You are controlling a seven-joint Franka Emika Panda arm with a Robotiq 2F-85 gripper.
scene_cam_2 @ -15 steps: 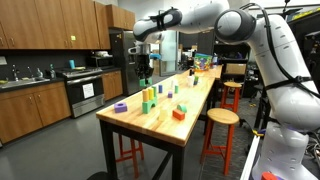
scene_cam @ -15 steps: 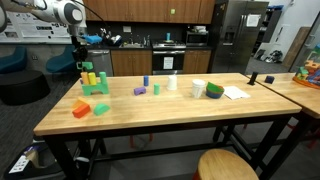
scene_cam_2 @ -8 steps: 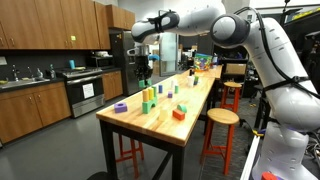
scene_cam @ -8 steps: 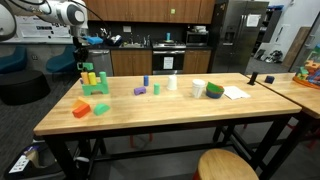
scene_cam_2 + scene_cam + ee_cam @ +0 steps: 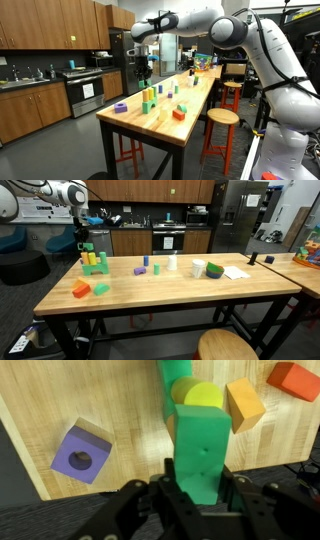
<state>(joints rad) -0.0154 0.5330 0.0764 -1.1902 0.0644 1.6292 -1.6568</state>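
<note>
My gripper (image 5: 200, 485) is shut on a green block (image 5: 202, 455) that fills the space between the fingers in the wrist view. Below it on the wooden table (image 5: 110, 400) are a yellow cylinder (image 5: 203, 398), an orange block (image 5: 244, 405), a red block (image 5: 294, 380) and a purple block with a hole (image 5: 82, 450). In both exterior views the gripper (image 5: 83, 242) (image 5: 143, 72) hangs just above a stack of green and yellow blocks (image 5: 93, 260) (image 5: 148, 98) near the table's end.
An orange block (image 5: 81, 288), a red block (image 5: 100, 289), a purple piece (image 5: 139, 271), a blue block (image 5: 145, 260), white cups (image 5: 198, 268), a green bowl (image 5: 215, 270) and paper (image 5: 235, 272) lie on the table. A stool (image 5: 228, 345) stands in front.
</note>
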